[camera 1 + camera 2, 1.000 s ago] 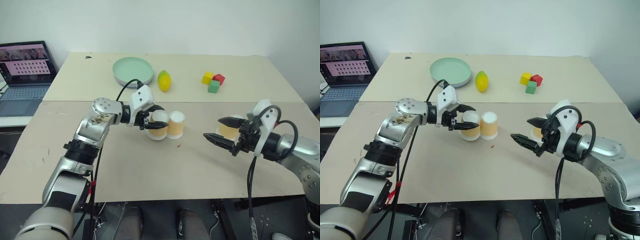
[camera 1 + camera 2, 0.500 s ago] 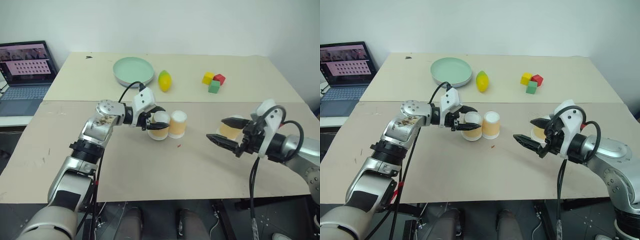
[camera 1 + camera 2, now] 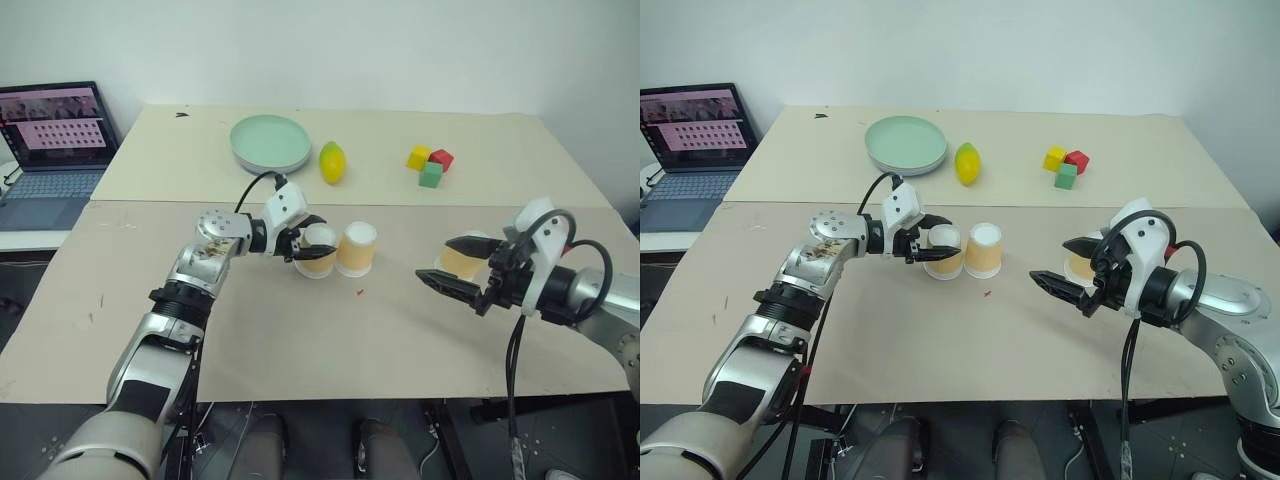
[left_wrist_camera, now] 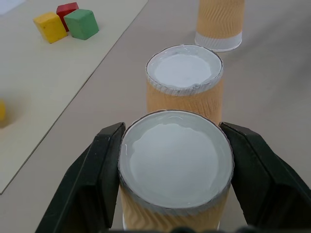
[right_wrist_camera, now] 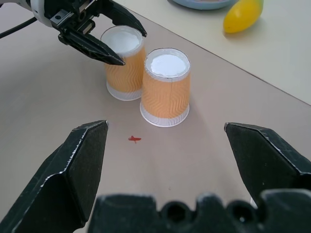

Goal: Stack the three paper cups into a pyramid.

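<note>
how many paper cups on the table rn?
3. One cup sits between the left gripper's fingers, a second cup stands right beside it, and a third cup stands apart behind the open right gripper. All upside down; none stacked yet.

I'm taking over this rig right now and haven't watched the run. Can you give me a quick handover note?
Left gripper: shut on the left cup, upside down on the table.
Right gripper: open, empty, with the third cup standing behind it.
Middle cup: upside down, right beside the held one.
Done: two base cups are side by side.
Left: let go of the left cup, then set the third cup on top.
</note>
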`<state>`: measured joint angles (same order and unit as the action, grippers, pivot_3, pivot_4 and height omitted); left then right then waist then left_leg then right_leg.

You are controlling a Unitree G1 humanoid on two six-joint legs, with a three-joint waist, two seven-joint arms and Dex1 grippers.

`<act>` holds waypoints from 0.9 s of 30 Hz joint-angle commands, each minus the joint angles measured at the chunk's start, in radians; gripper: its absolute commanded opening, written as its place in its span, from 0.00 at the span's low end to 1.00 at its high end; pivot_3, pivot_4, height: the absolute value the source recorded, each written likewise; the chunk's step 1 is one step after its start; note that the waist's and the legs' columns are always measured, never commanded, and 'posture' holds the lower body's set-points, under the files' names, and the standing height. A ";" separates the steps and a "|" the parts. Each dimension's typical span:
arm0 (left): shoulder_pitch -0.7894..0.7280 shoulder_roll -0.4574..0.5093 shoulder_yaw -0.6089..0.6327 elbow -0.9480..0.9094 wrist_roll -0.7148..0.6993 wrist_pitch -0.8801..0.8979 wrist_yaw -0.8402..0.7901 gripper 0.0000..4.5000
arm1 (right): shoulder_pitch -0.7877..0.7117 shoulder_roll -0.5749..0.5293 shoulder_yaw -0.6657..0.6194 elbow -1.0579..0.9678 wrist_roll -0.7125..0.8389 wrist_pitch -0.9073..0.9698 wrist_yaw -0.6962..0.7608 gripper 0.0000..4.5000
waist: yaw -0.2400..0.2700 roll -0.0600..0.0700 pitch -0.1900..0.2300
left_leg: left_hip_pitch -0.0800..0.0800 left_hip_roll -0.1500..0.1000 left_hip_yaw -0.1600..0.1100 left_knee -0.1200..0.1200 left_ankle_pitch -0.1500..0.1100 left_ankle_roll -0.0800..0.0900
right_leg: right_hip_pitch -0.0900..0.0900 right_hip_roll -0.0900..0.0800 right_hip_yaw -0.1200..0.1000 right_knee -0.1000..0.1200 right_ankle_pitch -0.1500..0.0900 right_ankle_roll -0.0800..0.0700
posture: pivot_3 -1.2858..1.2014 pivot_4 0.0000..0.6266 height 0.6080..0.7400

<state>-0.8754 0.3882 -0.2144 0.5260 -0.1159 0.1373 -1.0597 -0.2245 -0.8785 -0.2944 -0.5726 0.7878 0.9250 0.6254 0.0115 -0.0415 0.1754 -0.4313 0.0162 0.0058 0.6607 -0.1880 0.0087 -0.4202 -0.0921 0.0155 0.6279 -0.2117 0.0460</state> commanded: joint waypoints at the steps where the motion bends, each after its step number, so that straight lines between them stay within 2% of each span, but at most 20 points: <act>1: -0.016 -0.007 0.004 0.017 0.022 -0.013 0.015 0.63 | -0.008 -0.024 -0.053 -0.027 0.014 0.003 -0.006 1.00 | 0.000 0.000 0.000 | 0.000 0.000 0.000 0.000 0.000 0.000 | 0.000 0.000 0.000 0.000 0.000 0.000 | 0.52 0.24 1.00; 2: -0.017 -0.010 0.005 0.022 0.023 -0.015 0.019 0.72 | -0.007 -0.026 -0.054 -0.027 0.015 0.003 -0.006 1.00 | 0.000 0.000 0.000 | 0.000 0.000 0.000 0.000 0.000 0.000 | 0.000 0.000 0.000 0.000 0.000 0.000 | 0.52 0.24 1.00; 6: -0.019 -0.017 0.007 0.026 0.016 -0.010 0.006 0.97 | -0.006 -0.031 -0.055 -0.028 0.019 0.003 -0.009 1.00 | 0.000 0.000 0.000 | 0.000 0.000 0.000 0.000 0.000 0.000 | -0.001 0.000 0.000 0.000 0.000 0.000 | 0.52 0.24 1.00; 7: -0.020 -0.017 0.007 0.024 0.016 -0.004 0.002 0.99 | -0.006 -0.031 -0.055 -0.028 0.020 0.003 -0.010 1.00 | 0.000 0.000 0.000 | -0.001 0.000 0.000 0.000 0.000 0.000 | -0.001 0.000 0.000 0.000 0.000 0.000 | 0.52 0.24 1.00; 19: -0.035 0.061 0.047 -0.173 -0.053 0.190 -0.079 0.99 | -0.027 -0.027 -0.026 -0.004 0.009 -0.013 -0.005 1.00 | -0.003 0.000 0.000 | -0.001 0.000 0.000 0.000 0.000 0.000 | -0.001 0.000 0.000 0.000 0.000 0.000 | 0.52 0.24 1.00; 27: -0.118 0.117 0.113 -0.300 -0.097 0.308 -0.049 0.99 | -0.042 -0.019 -0.004 0.013 -0.006 -0.029 0.006 1.00 | -0.003 0.000 0.000 | -0.001 0.000 0.000 0.000 0.000 0.000 | -0.001 0.000 0.000 0.000 0.000 0.000 | 0.52 0.24 1.00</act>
<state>-0.9330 0.4945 -0.1459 0.2983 -0.1724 0.4123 -1.1238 -0.2495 -0.8931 -0.2841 -0.5544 0.7877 0.9237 0.6284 0.0090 -0.0416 0.1755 -0.4326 0.0163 0.0058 0.6607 -0.1880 0.0087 -0.4218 -0.0920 0.0156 0.6279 -0.2118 0.0461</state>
